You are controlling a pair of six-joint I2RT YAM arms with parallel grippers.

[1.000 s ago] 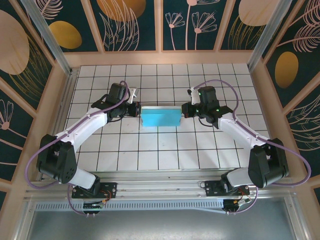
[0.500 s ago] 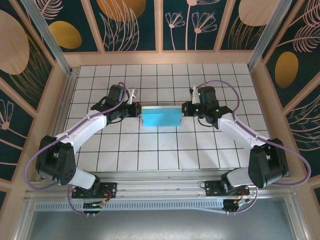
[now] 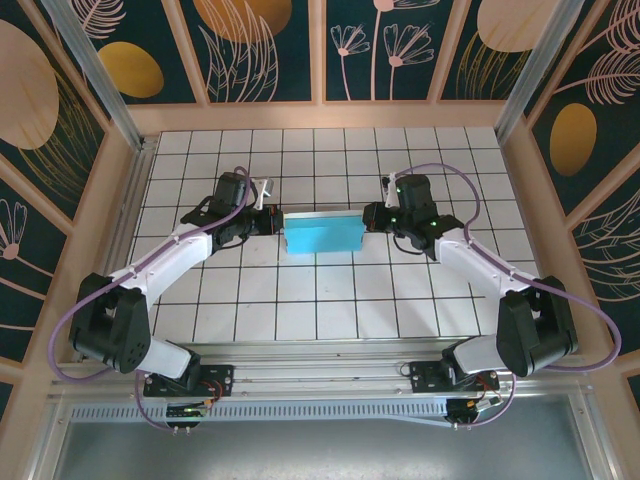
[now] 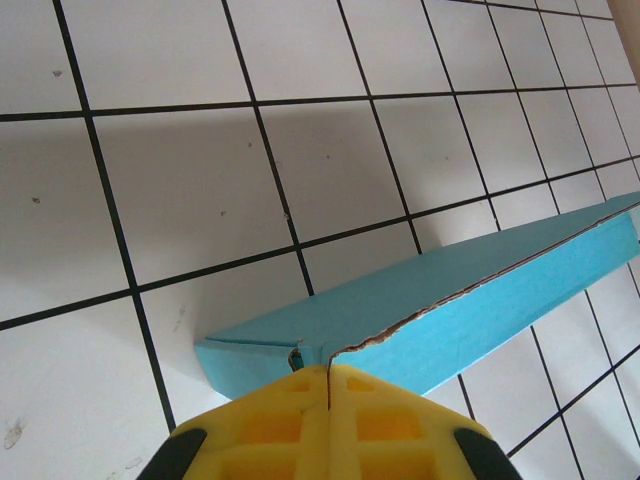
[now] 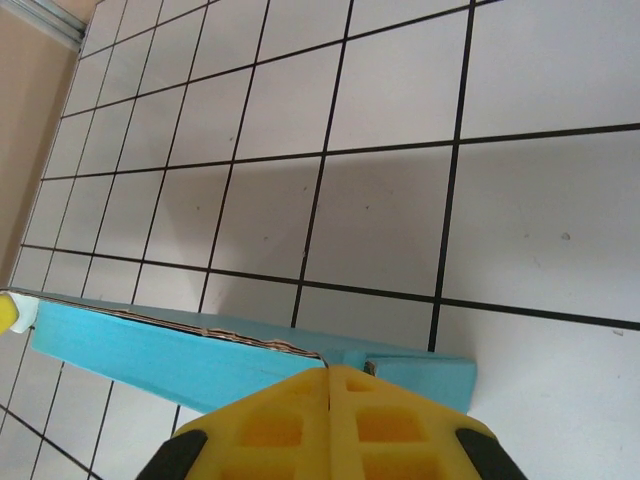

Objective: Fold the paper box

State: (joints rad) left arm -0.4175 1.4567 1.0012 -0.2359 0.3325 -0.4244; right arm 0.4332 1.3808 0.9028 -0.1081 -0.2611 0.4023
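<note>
Your left claw (image 4: 328, 400) is pinched tight on the left end of the paper box (image 4: 450, 310), and your right claw (image 5: 328, 395) looks the same on the other end. So the teal box spans straight between them, long axis left-to-right, mid-bench (image 3: 300, 300). Neither arm's nearer. It's lifted, not resting on the tiles.

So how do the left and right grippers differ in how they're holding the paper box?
The left gripper pinches the paper box at its left end, the right gripper at its right end. In its wrist view the left gripper's box runs off to the upper right; the right gripper's runs off left. Shared: both are shut tight on the box.
</note>
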